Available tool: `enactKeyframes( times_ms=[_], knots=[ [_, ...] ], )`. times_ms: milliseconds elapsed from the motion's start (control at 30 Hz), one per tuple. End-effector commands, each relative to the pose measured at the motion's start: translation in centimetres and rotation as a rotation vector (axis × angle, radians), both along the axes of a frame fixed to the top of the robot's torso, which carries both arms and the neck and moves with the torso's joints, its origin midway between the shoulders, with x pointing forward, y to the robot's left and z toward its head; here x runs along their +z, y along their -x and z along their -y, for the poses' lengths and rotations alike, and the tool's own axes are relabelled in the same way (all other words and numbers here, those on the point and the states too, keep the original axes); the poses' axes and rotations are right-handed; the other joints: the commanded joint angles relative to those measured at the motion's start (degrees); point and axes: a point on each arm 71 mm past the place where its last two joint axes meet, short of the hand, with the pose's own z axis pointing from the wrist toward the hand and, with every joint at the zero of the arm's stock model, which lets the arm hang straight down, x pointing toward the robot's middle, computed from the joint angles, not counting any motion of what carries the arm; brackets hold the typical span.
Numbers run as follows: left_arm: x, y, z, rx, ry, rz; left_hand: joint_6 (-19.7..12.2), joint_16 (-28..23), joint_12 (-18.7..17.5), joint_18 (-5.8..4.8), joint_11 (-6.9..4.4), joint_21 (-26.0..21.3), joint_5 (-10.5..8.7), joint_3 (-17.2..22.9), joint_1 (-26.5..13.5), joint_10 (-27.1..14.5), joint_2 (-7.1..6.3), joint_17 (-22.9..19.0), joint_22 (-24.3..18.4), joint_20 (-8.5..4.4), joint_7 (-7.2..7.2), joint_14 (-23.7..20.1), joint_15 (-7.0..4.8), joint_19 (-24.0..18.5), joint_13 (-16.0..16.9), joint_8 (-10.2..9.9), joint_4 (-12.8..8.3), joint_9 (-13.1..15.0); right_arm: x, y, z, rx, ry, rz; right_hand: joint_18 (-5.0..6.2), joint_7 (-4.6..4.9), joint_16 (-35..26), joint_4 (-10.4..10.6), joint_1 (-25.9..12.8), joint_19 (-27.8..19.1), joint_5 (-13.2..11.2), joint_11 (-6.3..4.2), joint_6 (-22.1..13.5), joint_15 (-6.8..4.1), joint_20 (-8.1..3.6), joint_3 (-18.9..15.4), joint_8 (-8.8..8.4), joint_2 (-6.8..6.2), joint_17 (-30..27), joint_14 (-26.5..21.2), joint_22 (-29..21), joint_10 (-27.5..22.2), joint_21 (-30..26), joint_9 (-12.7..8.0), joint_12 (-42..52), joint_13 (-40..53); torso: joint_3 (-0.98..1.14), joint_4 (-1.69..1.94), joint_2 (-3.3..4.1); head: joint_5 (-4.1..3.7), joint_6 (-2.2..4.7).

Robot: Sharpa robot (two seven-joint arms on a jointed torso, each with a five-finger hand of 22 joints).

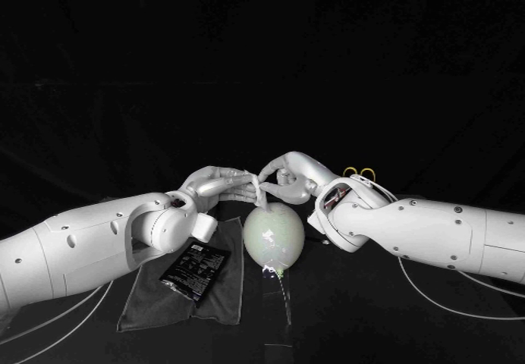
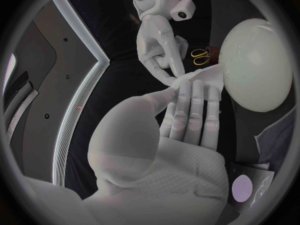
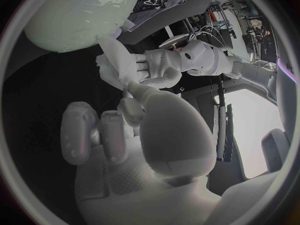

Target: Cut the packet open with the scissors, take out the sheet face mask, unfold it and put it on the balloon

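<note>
Over the black table (image 1: 372,311), left hand (image 1: 219,184) and right hand (image 1: 291,173) pinch a rumpled white sheet mask (image 1: 264,196) touching the pale balloon (image 1: 274,236). Left wrist view shows yellow-handled scissors (image 2: 200,56) plainly.

The balloon (image 1: 272,236) looks like smooth, glossy rubber with bright highlights. The sheet mask (image 1: 262,196) is thin, limp white fabric. The left robot hand (image 1: 219,184) and right robot hand (image 1: 290,173) have a satin silver finish, with dimpled pale palm padding. The glossy black packet (image 1: 195,271) lies on matt grey cloth (image 1: 219,303). The desk (image 1: 350,326) is matt black.
</note>
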Motion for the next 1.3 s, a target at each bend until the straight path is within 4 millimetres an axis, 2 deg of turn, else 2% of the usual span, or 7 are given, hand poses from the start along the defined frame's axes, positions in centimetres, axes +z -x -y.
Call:
enactKeyframes(
  times_ms=[33, 400, 700, 1033, 1300],
  knots=[
    [0.25, 0.05, 0.21, -0.013, 0.021, 0.012, 0.5, 0.3, 0.1, 1.19, -0.08, -0.3, 0.2, -0.1, -0.1, 0.5, 0.52, 0.1, -0.1, 0.06, -0.04, -0.1, -0.32, 0.4, 0.0, 1.7, 0.2, 4.9, -0.15, 0.37, -0.22, 0.028, 0.03, -0.01, -0.71, 0.12, -0.2, -0.3, 0.1, 0.6, -0.2, 0.15, 0.3, 0.13, 0.12, 0.0, -0.28, -0.66, 10.3, 4.5, 11.4, -0.4, -0.3, -0.1, -0.2, -0.1, 0.02, -0.03, -0.02, 0.03, -0.02],
    [0.26, 0.12, 0.37, -0.022, 0.024, 0.009, 0.5, 0.3, 0.1, 1.2, -0.08, -0.3, 0.2, -0.2, -0.1, 0.5, 0.52, 0.1, -0.1, 0.07, -0.05, -0.1, -0.32, 0.4, 0.0, 1.7, 0.2, 4.9, -0.26, 0.35, -0.32, 0.017, 0.026, -0.023, -0.71, 0.11, -0.1, 0.2, -1.1, 0.6, -0.2, 0.18, 0.6, 0.18, 0.21, -0.4, -0.54, -1.02, 10.4, 4.5, 11.4, -0.4, -0.2, -0.4, -0.1, 0.0, 0.04, 0.03, 0.02, -0.15, -0.02],
    [0.28, 0.27, 0.6, -0.037, 0.029, 0.006, 0.5, 0.3, 0.1, 1.2, -0.09, -0.3, 0.2, -0.2, 0.0, 0.5, 0.51, 0.1, -0.1, 0.07, -0.06, -0.2, -0.33, 0.4, 0.0, 1.7, 0.2, 4.9, -0.25, 0.21, -0.59, 0.004, 0.003, -0.029, -0.77, -0.13, 0.1, 1.2, -2.3, 0.7, -0.2, 0.01, 1.2, 0.06, 0.18, -0.7, -0.6, -0.25, 10.7, 4.6, 11.5, 0.0, 0.2, -0.6, 0.2, 0.3, -0.01, 0.05, -0.01, -0.27, -0.11],
    [0.3, 0.42, 0.74, -0.052, 0.033, 0.001, 0.5, 0.3, 0.1, 1.18, -0.13, -0.4, 0.2, -0.3, 0.0, 0.6, 0.47, 0.1, -0.2, 0.1, -0.09, -0.2, -0.35, 0.4, 0.0, 1.8, 0.2, 5.0, -0.13, 0.08, -0.59, -0.022, -0.024, -0.024, -0.72, 0.01, 0.1, 3.5, -5.5, 0.6, -0.2, 0.16, 1.0, 0.16, 0.23, -3.0, -1.23, -1.28, 10.6, 4.6, 11.5, 0.0, 0.0, -1.1, 0.2, 0.3, 0.01, 0.01, -0.01, -0.27, -0.09],
    [0.31, 0.46, 0.78, -0.055, 0.033, 0.001, 0.5, 0.3, 0.1, 1.18, -0.13, -0.4, 0.2, -0.3, 0.0, 0.6, 0.47, 0.1, -0.2, 0.1, -0.09, -0.2, -0.35, 0.4, 0.0, 1.8, 0.2, 5.0, -0.05, 0.13, -0.67, -0.024, -0.044, -0.024, -0.86, -0.39, 0.5, 3.7, -5.2, 0.9, -0.2, -0.13, 1.9, 0.0, 0.19, -3.3, -0.83, -1.03, 11.1, 4.8, 11.7, 0.4, 0.7, -0.9, 0.8, 0.8, 0.04, -0.01, 0.01, -0.31, -0.07]
  ],
)
